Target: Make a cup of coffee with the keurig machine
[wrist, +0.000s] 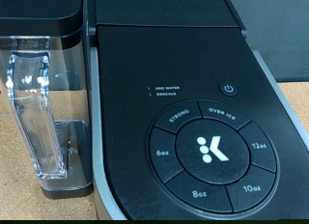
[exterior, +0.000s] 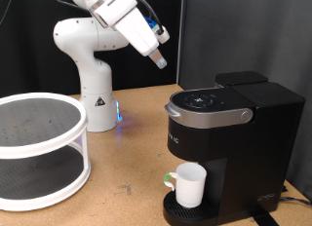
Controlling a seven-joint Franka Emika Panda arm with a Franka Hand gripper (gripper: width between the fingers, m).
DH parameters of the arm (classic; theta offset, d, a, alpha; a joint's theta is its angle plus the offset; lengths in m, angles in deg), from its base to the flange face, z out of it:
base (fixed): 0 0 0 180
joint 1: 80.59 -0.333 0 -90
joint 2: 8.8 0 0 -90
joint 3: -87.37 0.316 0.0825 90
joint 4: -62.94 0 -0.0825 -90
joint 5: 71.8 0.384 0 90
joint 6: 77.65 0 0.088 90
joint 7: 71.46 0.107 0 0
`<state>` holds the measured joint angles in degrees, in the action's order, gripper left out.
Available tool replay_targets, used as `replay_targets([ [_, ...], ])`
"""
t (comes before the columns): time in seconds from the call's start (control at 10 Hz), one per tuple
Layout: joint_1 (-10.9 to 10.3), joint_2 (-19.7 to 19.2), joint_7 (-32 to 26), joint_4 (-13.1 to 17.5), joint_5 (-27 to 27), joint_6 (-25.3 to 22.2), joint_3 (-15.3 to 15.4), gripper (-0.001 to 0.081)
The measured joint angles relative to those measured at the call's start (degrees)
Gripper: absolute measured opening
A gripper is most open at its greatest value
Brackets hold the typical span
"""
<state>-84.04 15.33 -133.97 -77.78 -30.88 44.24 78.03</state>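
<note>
The black keurig machine (exterior: 230, 129) stands at the exterior view's right with its lid down. The small white cup (exterior: 189, 184) sits on the round drip tray (exterior: 175, 208) under its spout. My gripper (exterior: 158, 59) hangs in the air above and to the exterior view's left of the machine, touching nothing. Nothing shows between its fingers. The wrist view looks down on the machine's lid (wrist: 183, 70), its round button panel (wrist: 210, 150) with the power button (wrist: 228, 89), and the clear water tank (wrist: 43, 108). The fingers do not show in the wrist view.
A white two-tier round rack (exterior: 39, 148) stands at the exterior view's left on the wooden table (exterior: 132, 158). The arm's white base (exterior: 95, 99) stands behind, with a blue light beside it. A black curtain backs the scene.
</note>
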Motion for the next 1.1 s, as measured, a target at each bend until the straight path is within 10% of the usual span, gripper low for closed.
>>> replay_targets([
  [0.4,-1.0,0.3,-3.6,1.5,1.9,0.0,0.4,0.0803],
  [1.1,-1.3,-4.7,5.3,14.9,-13.2,-4.4,8.1,0.0803],
])
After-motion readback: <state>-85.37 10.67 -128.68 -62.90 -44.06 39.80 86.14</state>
